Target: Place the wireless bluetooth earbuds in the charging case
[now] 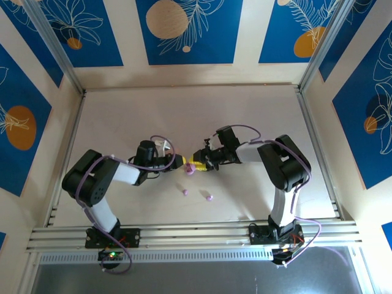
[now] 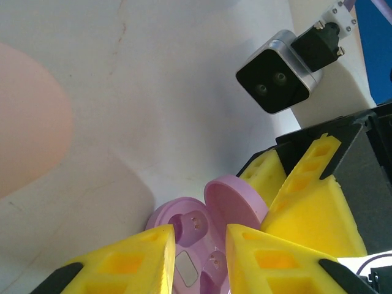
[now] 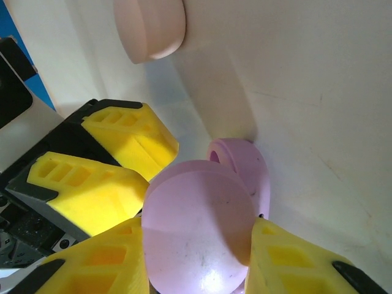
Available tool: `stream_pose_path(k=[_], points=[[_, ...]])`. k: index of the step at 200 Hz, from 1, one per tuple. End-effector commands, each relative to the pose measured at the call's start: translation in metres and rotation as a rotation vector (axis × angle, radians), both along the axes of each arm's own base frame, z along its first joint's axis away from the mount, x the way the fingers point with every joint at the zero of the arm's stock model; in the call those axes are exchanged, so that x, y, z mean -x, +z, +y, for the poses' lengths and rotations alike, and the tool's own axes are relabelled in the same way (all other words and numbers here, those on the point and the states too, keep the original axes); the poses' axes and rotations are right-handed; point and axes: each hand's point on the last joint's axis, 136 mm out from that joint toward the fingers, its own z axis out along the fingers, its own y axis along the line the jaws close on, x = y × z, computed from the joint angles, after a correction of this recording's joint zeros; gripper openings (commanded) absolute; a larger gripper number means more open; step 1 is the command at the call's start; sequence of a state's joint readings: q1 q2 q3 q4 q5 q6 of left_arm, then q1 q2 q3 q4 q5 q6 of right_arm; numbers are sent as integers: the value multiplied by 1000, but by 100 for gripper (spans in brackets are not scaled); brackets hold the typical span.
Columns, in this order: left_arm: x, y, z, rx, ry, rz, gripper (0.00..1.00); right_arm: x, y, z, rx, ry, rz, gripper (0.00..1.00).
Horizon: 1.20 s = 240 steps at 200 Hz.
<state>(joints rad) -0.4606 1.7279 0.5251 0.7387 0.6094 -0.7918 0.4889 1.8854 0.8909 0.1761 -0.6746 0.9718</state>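
Observation:
The light purple charging case (image 1: 191,167) sits mid-table between both arms, with its lid (image 2: 236,202) swung up. Its base (image 2: 184,236) shows two empty wells. My right gripper (image 3: 199,260) is shut on the lid (image 3: 196,233), one yellow finger on each side. My left gripper (image 2: 201,245) has its fingers (image 2: 128,263) parted in front of the base's open face, and the wells show through the gap. Two tiny earbuds lie loose on the table nearer the arm bases, one pinkish (image 1: 185,192) and one purple (image 1: 209,197).
One earbud lies just short of the purple case, near the left arm (image 1: 160,146). The right wrist camera (image 2: 278,73) hangs close above the case. Metal rails run along the table's sides and near edge.

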Motion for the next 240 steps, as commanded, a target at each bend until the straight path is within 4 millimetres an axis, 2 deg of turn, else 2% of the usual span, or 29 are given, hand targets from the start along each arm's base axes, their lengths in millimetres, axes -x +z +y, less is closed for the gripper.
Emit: stream_pose_path(k=[1,49,103,133,151,188,240], points=[[1,-3,-7,-8,-34,2,27,-4,10,7,-47,22,-2,33],[3,-7,-10,-14,-46,15,26,-4,10,6,-55,18,3,33],[9,-7,-21,-16,-82,14,20,-12,9,8,-55,11,2,36],[11,-8,-24,-22,-94,16,20,-14,6,9,-52,11,12,41],[11,-9,-25,-25,-97,16,20,-14,6,8,-51,8,11,46],[12,-10,-28,-26,-110,22,20,-13,4,3,-24,-2,8,66],[15,-12,-34,-35,-134,27,22,-10,5,-5,26,-25,-9,82]])
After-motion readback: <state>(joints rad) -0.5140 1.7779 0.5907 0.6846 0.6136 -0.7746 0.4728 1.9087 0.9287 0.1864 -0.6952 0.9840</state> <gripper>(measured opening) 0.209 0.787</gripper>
